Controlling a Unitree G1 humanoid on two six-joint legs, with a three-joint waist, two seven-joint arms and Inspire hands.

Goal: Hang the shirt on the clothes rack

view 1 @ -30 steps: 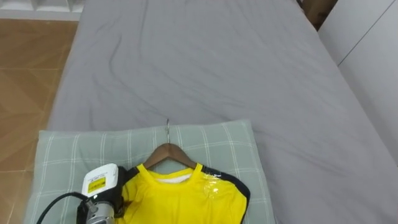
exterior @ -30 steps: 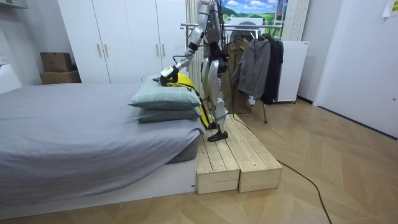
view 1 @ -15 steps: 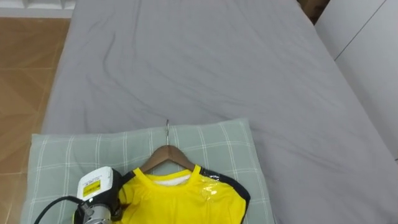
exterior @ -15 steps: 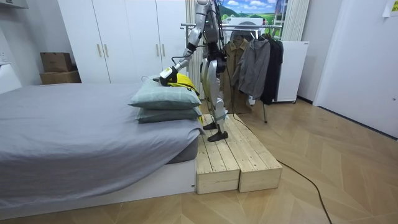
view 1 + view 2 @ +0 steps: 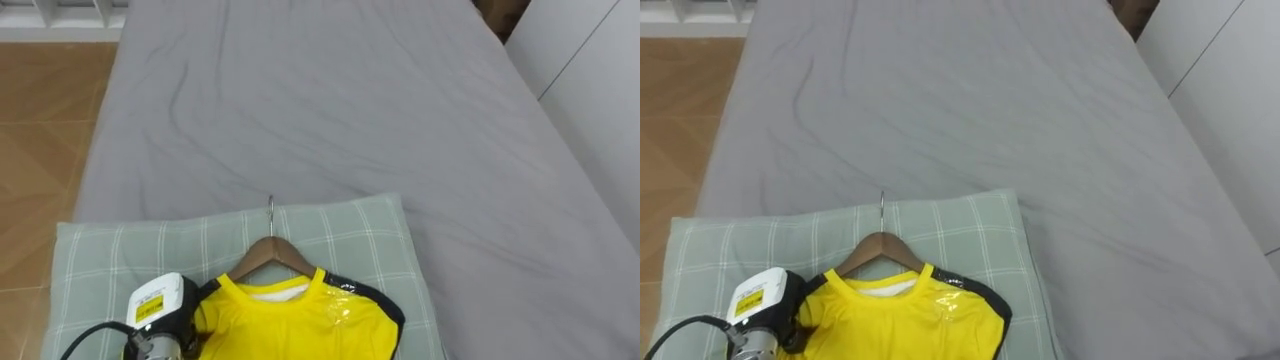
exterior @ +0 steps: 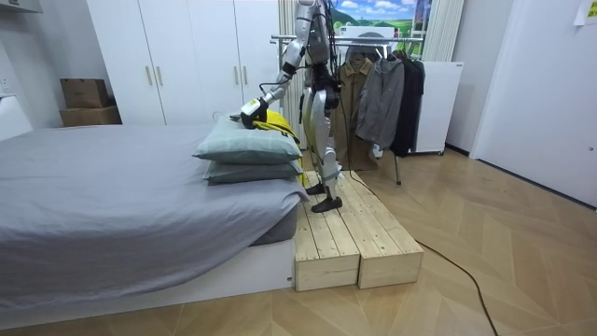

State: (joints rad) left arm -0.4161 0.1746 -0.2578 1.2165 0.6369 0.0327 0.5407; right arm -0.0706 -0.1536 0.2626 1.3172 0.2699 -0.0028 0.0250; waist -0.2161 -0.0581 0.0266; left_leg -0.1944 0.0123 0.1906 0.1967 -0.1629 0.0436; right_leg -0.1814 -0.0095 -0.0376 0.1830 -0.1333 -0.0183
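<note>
- Left eye view:
  - The yellow shirt is already threaded on a wooden hanger and lies flat on a green checked pillow at the head of the grey bed. The hanger's metal hook points up the bed.
  - By my reading, dressing the hanger is done. Lifting it and carrying it to a rail is not yet done.
  - The left hand sits at the shirt's left shoulder, its back toward the camera. Its fingers are hidden against the cloth, so I cannot tell whether they grip the shirt or only rest on it.
  - The shirt's lower part is cut off by the bottom edge.
- Room view:
  - The robot stands on a wooden platform beside the head of the bed, with 1 arm stretched over 2 stacked pillows where the shirt lies.
  - Behind it is a clothes rack with dark jackets already on it, the likely place for the shirt.
  - The hand is too small here to read.
- Right eye view:
  - The layout is the same: the shirt on its hanger on the pillow, the hook free, the hand at the shoulder seam.
  - The fingers are again hidden.
</note>
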